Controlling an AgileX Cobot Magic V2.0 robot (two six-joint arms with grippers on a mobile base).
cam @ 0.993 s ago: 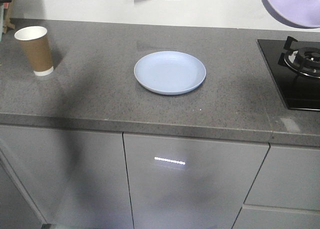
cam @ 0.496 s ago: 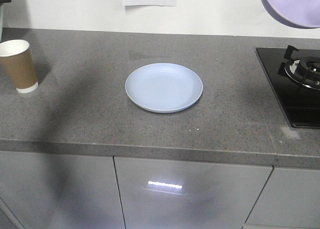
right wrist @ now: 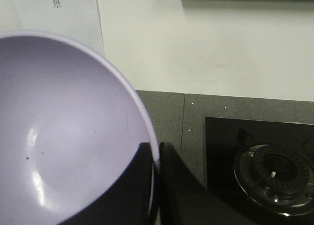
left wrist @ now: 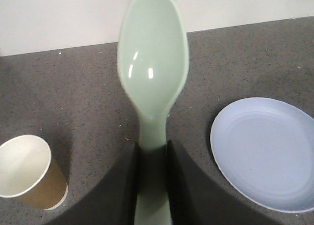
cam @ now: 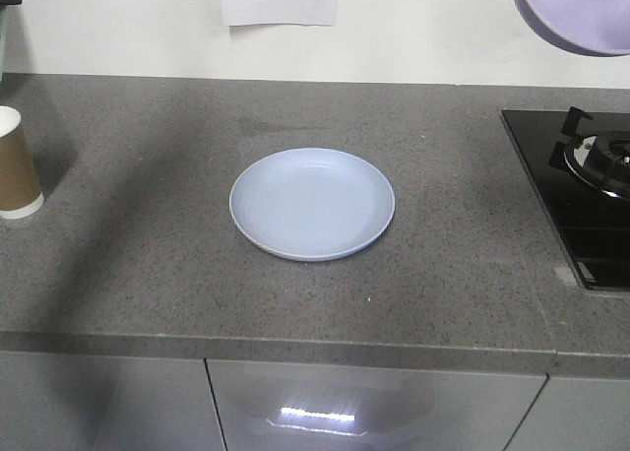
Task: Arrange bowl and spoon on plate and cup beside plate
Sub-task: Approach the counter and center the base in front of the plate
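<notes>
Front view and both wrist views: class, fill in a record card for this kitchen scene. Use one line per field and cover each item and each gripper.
Surface: grey speckled counter, with a gas hob on the right of the front view
Plate: pale blue, flat on the counter, nothing on it
Cup: brown paper, upright, far left, apart from the plate
Bowl: lilac, in the air, rim clamped by the right gripper
Spoon: mint green, handle clamped in the left gripper, above the counter
Task status: nothing placed on the plate yet
</notes>
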